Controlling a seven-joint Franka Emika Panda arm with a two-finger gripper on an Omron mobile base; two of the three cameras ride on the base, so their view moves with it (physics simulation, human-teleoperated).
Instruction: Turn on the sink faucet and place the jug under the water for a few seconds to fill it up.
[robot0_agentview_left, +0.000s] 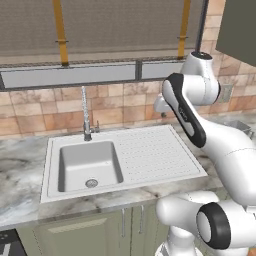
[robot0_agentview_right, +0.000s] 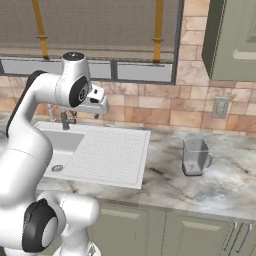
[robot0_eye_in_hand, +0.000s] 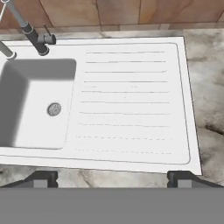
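1. Gripper (robot0_eye_in_hand: 112, 178) spread wide, holding nothing, hanging above the drainboard of the sink (robot0_eye_in_hand: 131, 157)
2. Jug (robot0_agentview_right: 195, 157) upright on the counter (robot0_agentview_right: 230, 185), well right of the sink
3. Faucet (robot0_agentview_left: 86, 117) at the basin's back rim, by the brick wall (robot0_agentview_left: 45, 107)

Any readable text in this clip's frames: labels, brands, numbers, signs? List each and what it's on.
None: no text, number or sign can be read.
The jug, the sink, the sink faucet, the wall outlet and the cabinet are all plain.
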